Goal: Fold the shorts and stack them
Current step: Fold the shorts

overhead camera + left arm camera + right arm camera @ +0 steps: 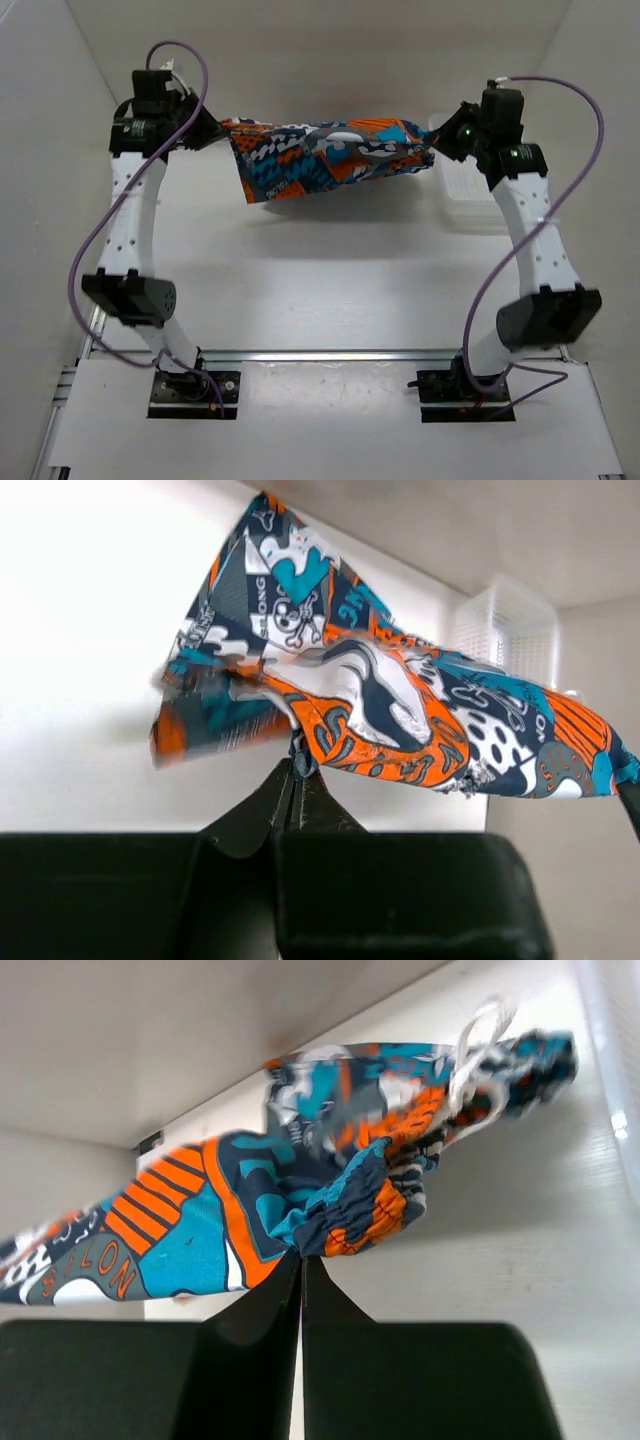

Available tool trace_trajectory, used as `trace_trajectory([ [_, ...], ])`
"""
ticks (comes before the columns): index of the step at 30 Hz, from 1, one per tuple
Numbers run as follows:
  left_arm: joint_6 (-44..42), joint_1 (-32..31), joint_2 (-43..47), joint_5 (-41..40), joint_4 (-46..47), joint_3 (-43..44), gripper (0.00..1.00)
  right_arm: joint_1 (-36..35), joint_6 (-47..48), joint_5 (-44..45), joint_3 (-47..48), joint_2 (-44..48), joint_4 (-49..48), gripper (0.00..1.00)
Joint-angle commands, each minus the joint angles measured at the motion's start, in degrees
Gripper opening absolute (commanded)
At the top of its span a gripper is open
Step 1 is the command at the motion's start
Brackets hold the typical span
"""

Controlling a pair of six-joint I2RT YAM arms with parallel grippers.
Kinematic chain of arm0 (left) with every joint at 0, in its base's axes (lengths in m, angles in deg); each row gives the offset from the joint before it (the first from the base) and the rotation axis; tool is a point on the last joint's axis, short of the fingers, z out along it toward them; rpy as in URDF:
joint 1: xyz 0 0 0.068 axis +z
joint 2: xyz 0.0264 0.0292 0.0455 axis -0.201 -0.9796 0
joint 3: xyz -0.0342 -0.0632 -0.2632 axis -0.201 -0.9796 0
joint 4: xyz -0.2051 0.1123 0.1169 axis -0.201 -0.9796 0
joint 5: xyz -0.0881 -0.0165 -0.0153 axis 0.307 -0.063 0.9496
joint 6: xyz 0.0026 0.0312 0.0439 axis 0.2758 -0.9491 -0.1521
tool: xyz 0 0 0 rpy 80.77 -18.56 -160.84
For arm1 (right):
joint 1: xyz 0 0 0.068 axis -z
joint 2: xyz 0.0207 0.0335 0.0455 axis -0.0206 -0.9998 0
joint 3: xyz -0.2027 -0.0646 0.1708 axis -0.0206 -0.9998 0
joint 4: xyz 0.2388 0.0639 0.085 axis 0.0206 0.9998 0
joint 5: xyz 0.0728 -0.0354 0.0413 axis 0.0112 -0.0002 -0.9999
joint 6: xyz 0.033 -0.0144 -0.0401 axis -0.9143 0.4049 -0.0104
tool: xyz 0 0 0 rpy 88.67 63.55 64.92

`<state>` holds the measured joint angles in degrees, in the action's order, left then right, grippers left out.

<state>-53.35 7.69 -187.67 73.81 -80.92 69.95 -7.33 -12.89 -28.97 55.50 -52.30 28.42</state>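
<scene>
The shorts, in an orange, teal, navy and white patchwork print, hang stretched in the air between my two arms above the far part of the table. My left gripper is shut on their left end; in the left wrist view the gripper pinches the cloth, and the shorts trail off to the right. At the right end my right gripper is shut on the elastic waistband. The right wrist view has that gripper at the gathered waistband of the shorts, a white drawstring dangling beyond.
A white plastic mesh basket stands at the back right of the table, just under and behind my right wrist; it also shows as the basket in the left wrist view. White walls close in the back and both sides.
</scene>
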Motion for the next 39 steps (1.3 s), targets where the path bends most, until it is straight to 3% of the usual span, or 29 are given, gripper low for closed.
trace_trajectory([
  [1, -1.4, 1.8, 7.9, 0.7, -4.3, -7.1, 0.10, 1.2, 2.5, 4.1, -8.3, 7.1, 5.9, 0.00],
  [3, -0.8, 1.2, 11.8, 1.2, -0.5, -16.3, 0.10, 1.2, 2.5, 4.1, -20.7, 12.7, 3.9, 0.00],
  [4, -0.8, 0.6, 15.7, 1.2, 0.7, -26.7, 0.10, 0.7, 2.5, 4.1, -25.1, 14.4, 2.2, 0.00],
  [7, 0.6, -0.7, 21.9, -0.8, 5.0, -43.4, 0.10, 0.7, 2.5, 2.8, -42.1, 20.1, -1.3, 0.00],
  [8, 1.2, -0.7, 22.6, -0.8, 6.0, -53.1, 0.10, 0.7, 3.5, 1.7, -45.8, 21.8, -2.3, 0.14],
  [9, 1.2, -0.7, 22.7, -0.8, 7.0, -57.2, 0.26, 0.2, 3.5, 1.1, -48.9, 21.8, -2.9, 0.32],
  [11, -0.2, -0.7, 19.9, 1.3, 8.2, -62.3, 0.42, 0.2, 4.9, 1.6, -53.4, 21.8, -3.0, 0.58],
  [13, -0.7, -0.7, 18.3, 1.3, 8.3, -62.3, 0.44, 0.2, 4.9, 3.0, -53.4, 21.8, -0.1, 0.73],
  [15, -1.3, -2.1, 18.3, -2.9, 8.3, -62.3, 0.45, 0.2, 4.9, 5.7, -51.6, 21.2, 2.5, 0.76],
  [19, -0.7, -2.1, 19.9, -3.5, 7.7, -63.0, 0.46, 0.2, 4.3, 7.1, -50.9, 23.4, 5.0, 0.76],
  [23, 1.0, -2.1, 19.9, -2.4, 7.7, -66.7, 0.68, 0.2, 2.0, 5.0, -56.1, 27.1, 4.5, 0.76],
  [25, 2.2, -2.8, 19.3, -1.1, 7.7, -69.0, 0.87, 0.2, 1.2, 3.6, -58.2, 27.7, 3.8, 0.76],
  [28, 3.5, -4.0, 18.7, -0.3, 9.7, -71.9, 0.99, 0.2, 0.5, 1.5, -61.4, 28.3, 2.2, 0.76],
  [31, 4.2, -4.7, 16.2, 0.3, 12.3, -71.9, 0.99, 0.2, -0.1, 1.0, -62.7, 28.3, 0.7, 0.76],
  [39, 5.2, -6.5, 6.7, -2.6, 15.8, -66.1, 0.83, 1.9, -3.3, -7.7, -64.0, 24.3, -4.8, 0.77],
])
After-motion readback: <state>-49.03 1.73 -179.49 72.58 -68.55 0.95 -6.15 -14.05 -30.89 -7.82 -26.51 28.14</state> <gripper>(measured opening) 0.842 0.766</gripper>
